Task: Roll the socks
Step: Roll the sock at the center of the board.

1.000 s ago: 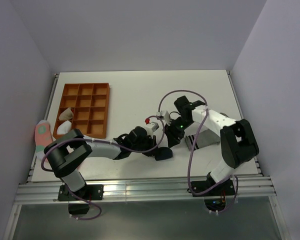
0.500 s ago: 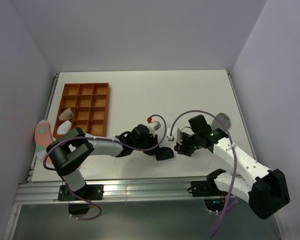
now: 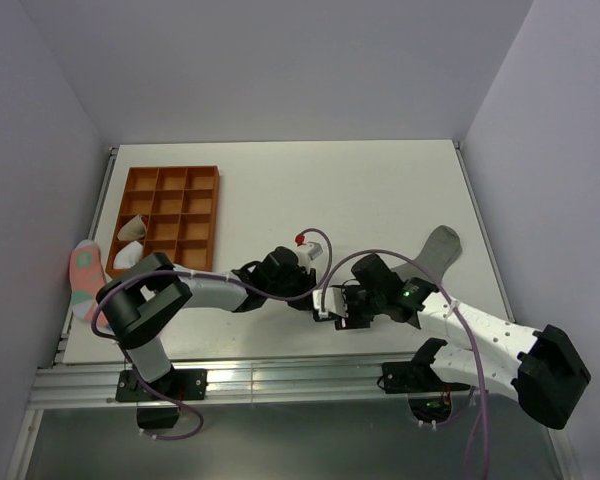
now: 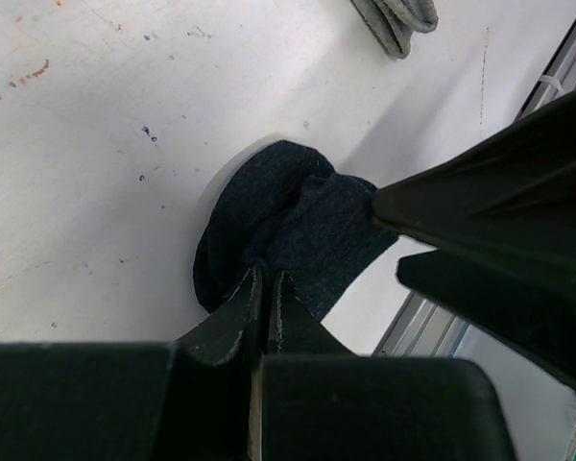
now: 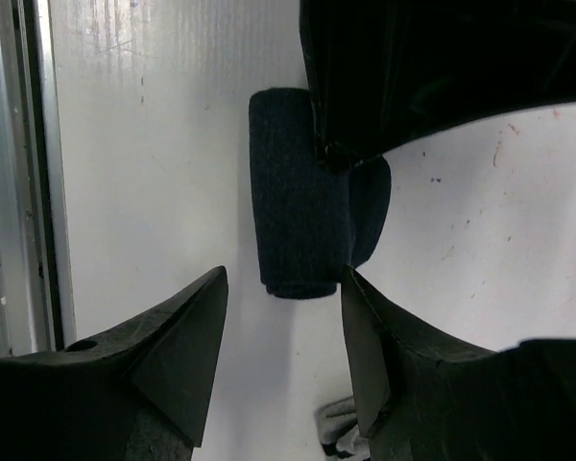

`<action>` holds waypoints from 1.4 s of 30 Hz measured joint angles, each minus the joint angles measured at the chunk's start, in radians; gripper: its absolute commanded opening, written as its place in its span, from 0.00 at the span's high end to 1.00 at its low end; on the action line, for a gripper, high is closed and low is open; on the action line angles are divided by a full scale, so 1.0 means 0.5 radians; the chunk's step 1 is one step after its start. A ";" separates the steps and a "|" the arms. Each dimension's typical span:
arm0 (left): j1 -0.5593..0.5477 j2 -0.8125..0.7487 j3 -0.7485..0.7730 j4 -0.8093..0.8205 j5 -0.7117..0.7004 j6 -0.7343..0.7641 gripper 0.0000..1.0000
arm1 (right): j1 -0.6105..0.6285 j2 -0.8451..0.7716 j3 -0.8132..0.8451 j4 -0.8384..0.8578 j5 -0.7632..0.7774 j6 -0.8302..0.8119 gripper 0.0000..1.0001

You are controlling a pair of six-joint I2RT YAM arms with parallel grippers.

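Hovering w/ right hand (image 5: 283, 283) just beside navy sock (image 5: 302, 216), rolled on worktop (image 3: 280, 180); fingers spread, gripping nothing. Pinching sock's fabric w/ left hand (image 4: 262, 288), shut tight. Beyond sock, rt: grey sock (image 3: 438, 245), well apart. Far left: orange tray (image 3: 216, 220).

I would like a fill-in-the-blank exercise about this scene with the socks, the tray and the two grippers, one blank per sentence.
1. The left gripper is ____ on the navy sock.
2. The right gripper has its jaws ____.
3. The orange tray holds ____ pale bundles.

Missing words: shut; open; two.
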 measured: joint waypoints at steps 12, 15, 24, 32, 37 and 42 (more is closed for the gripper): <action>0.027 0.035 0.022 0.004 0.085 -0.014 0.99 | 0.169 0.194 -0.029 0.177 0.220 -0.030 0.43; 0.038 0.042 0.024 0.007 0.107 -0.015 1.00 | 0.186 0.271 -0.029 0.219 0.266 -0.035 0.43; 0.101 0.069 0.025 0.024 0.255 -0.037 0.99 | 0.201 0.473 0.010 0.303 0.336 -0.016 0.57; 0.172 0.046 -0.013 0.011 0.319 -0.165 0.78 | 0.204 0.707 0.209 0.200 0.319 0.110 0.76; 0.207 -0.112 -0.173 0.034 0.202 -0.393 0.70 | 0.196 0.814 0.307 0.183 0.243 0.209 0.77; 0.212 -0.414 -0.378 0.031 -0.008 -0.623 0.66 | 0.169 0.858 0.352 0.187 0.207 0.344 0.78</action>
